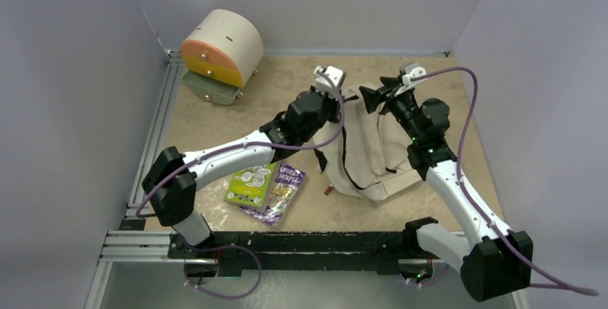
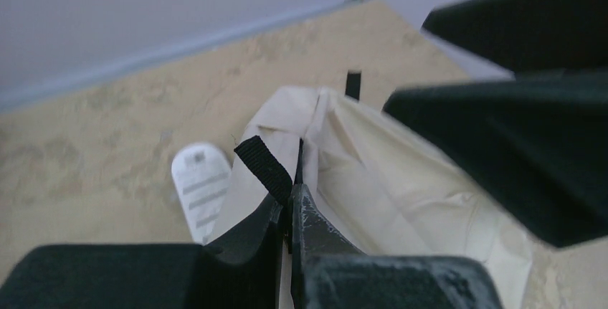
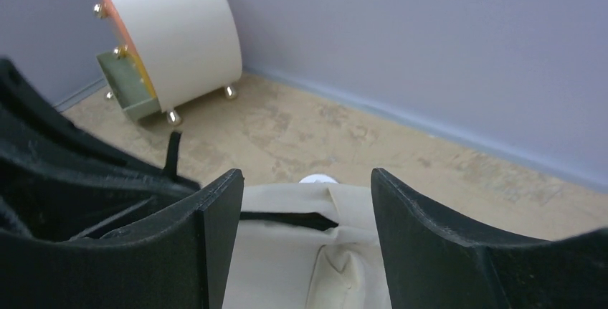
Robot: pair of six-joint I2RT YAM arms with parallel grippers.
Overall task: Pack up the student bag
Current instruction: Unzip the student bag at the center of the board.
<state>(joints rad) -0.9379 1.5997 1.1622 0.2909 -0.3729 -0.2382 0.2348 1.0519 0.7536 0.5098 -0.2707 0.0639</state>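
Note:
The student bag (image 1: 366, 155), cream fabric with black zippers, is held up between my two arms. My left gripper (image 1: 332, 106) is at its top left corner. In the left wrist view that gripper (image 2: 292, 196) is shut on a black strap loop (image 2: 262, 162) at the bag's (image 2: 387, 180) edge. My right gripper (image 1: 373, 98) hovers over the bag's top edge. Its jaws (image 3: 307, 183) stand open with cream fabric (image 3: 301, 259) and a dark zipper slit (image 3: 287, 219) below and between them, gripping nothing.
A cream-and-orange drawer unit (image 1: 221, 52) stands at the back left with its bottom green drawer (image 3: 127, 94) pulled out. A green book (image 1: 251, 183) and a purple book (image 1: 281, 194) lie left of the bag. A white tag (image 2: 201, 183) lies beside the bag.

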